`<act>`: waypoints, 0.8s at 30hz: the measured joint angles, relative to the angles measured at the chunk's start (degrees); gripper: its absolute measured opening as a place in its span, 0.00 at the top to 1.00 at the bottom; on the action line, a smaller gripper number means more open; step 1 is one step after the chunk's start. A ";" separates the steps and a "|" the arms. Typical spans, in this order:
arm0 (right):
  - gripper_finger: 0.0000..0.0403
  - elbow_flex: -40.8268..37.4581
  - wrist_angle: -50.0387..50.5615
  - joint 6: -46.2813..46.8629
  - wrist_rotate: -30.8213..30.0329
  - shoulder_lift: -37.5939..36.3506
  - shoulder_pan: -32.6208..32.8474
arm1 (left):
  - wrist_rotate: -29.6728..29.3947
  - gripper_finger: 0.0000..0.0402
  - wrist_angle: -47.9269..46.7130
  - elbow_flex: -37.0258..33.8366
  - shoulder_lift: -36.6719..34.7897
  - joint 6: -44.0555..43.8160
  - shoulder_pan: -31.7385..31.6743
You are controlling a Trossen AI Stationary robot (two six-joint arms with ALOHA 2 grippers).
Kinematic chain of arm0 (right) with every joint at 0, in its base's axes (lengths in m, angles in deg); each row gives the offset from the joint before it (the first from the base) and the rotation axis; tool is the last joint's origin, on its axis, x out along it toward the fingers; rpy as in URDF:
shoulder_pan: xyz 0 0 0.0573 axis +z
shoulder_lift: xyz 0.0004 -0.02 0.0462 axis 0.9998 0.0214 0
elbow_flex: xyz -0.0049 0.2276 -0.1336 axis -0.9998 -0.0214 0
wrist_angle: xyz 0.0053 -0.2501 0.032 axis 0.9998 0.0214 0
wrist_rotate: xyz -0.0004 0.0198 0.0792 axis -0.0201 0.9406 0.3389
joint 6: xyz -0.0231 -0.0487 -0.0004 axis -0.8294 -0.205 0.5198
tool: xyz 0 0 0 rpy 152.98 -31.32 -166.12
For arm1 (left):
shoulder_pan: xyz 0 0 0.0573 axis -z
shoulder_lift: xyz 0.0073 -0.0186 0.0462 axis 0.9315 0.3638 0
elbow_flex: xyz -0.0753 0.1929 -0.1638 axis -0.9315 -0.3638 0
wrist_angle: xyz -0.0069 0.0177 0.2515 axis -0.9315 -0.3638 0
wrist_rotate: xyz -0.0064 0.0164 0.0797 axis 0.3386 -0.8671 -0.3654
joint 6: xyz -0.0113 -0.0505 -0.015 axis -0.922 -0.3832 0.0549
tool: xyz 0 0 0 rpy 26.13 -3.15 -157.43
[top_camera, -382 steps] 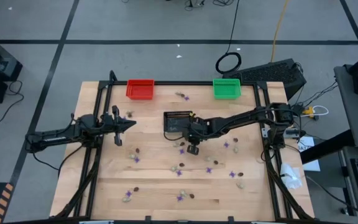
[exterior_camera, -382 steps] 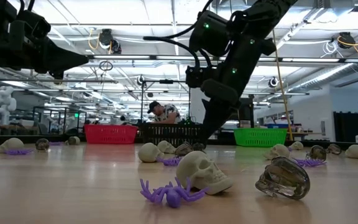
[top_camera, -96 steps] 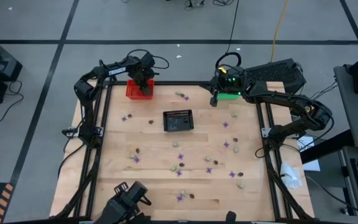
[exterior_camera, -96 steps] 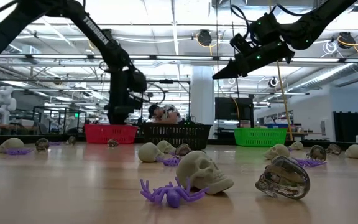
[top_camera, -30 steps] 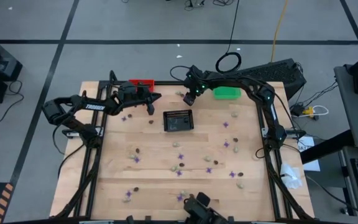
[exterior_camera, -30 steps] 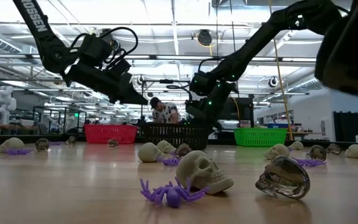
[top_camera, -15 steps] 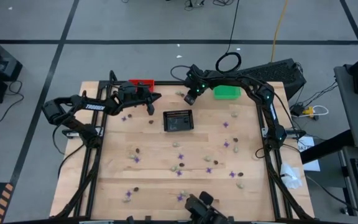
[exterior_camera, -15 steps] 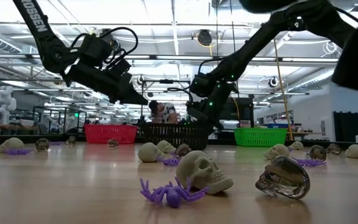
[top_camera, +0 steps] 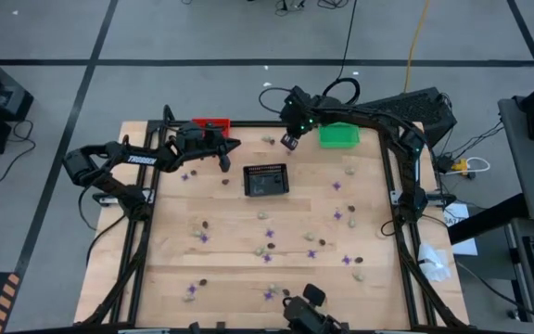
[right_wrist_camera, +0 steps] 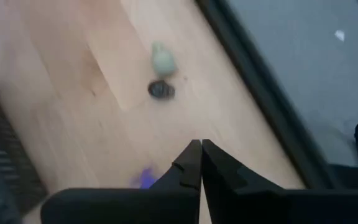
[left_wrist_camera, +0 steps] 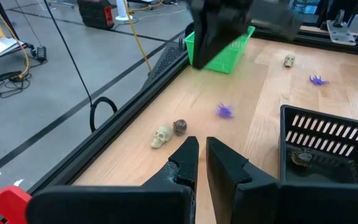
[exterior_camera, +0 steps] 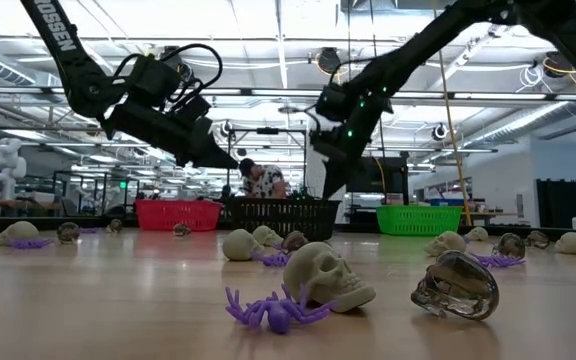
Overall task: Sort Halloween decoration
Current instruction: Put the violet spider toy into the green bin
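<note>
Right jaws: the right gripper (top_camera: 290,141) has its dark tapered fingers pressed together, tips meeting, nothing between them; it hangs above the far edge of the table, between the red basket and the green basket.
Left jaws: the left gripper (top_camera: 233,145) shows a thin slit between its fingertips, almost closed, nothing pinched; it is in the air just right of the red basket.
Decoration: small trinkets scattered over the table (top_camera: 156,269); purple spiky spiders (exterior_camera: 270,309), pale matte skulls (exterior_camera: 328,276), glossy dark see-through skulls (exterior_camera: 456,285).
Near the right gripper: one pale skull (right_wrist_camera: 164,61) and one dark skull (right_wrist_camera: 161,89) lie touching near the far edge, with a blurred purple bit (right_wrist_camera: 145,178) close by.
Table: pale wood planks, black metal frame at the rim.
Baskets: red basket (top_camera: 213,124) and green basket (top_camera: 339,136) at the far edge, both slotted plastic; black basket (top_camera: 265,180) mid-table, ribbed walls, one dark trinket (left_wrist_camera: 302,158) inside.
In the way: the right arm crosses the left wrist view, covering part of the green basket.
Beyond: a person (exterior_camera: 258,180) behind the black basket in the low view.
</note>
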 joint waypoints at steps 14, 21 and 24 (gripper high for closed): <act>0.82 -2.46 11.85 -3.19 2.04 -1.17 2.85 | 0.00 0.94 0.00 0.00 0.00 0.52 0.01; 0.57 -7.77 1.83 -9.81 2.00 -1.18 3.79 | 0.00 0.94 0.00 0.00 0.00 0.52 0.02; 0.54 -9.17 -1.33 -11.22 1.98 -1.18 2.87 | 0.00 0.94 0.00 0.00 0.00 0.50 0.00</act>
